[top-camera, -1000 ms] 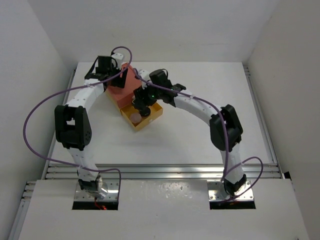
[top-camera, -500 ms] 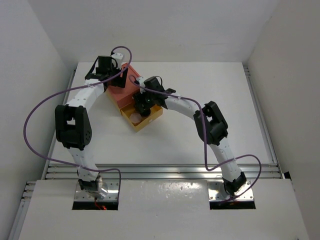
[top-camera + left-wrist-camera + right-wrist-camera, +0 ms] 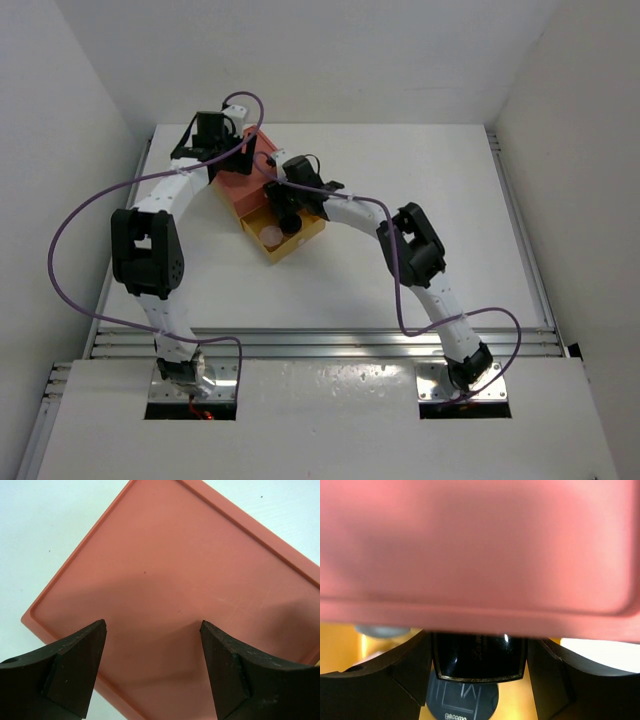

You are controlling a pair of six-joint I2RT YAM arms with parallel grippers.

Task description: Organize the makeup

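My right gripper (image 3: 478, 647) is low inside the open yellow drawer (image 3: 312, 232) and shut on the black square compact (image 3: 479, 656), which has a gold edge. Its front end sits under the lip of the orange-red box (image 3: 480, 555). The black round compact (image 3: 462, 704) lies on the drawer floor just beneath it. The pink round disc (image 3: 270, 235) lies in the near left part of the drawer. My left gripper (image 3: 152, 626) is open and empty above the flat top of the box (image 3: 190, 570). The tan bottle and the white bottle are hidden.
The box (image 3: 240, 183) stands at the far left of the white table (image 3: 400, 270), with the drawer pulled out toward the near right. A pale rounded thing (image 3: 380, 630) shows at the drawer's left, too blurred to name. Purple cables loop over both arms.
My right arm has folded in toward the box, and its gripper has moved left and deeper into the drawer with the square compact. The left arm has not moved.
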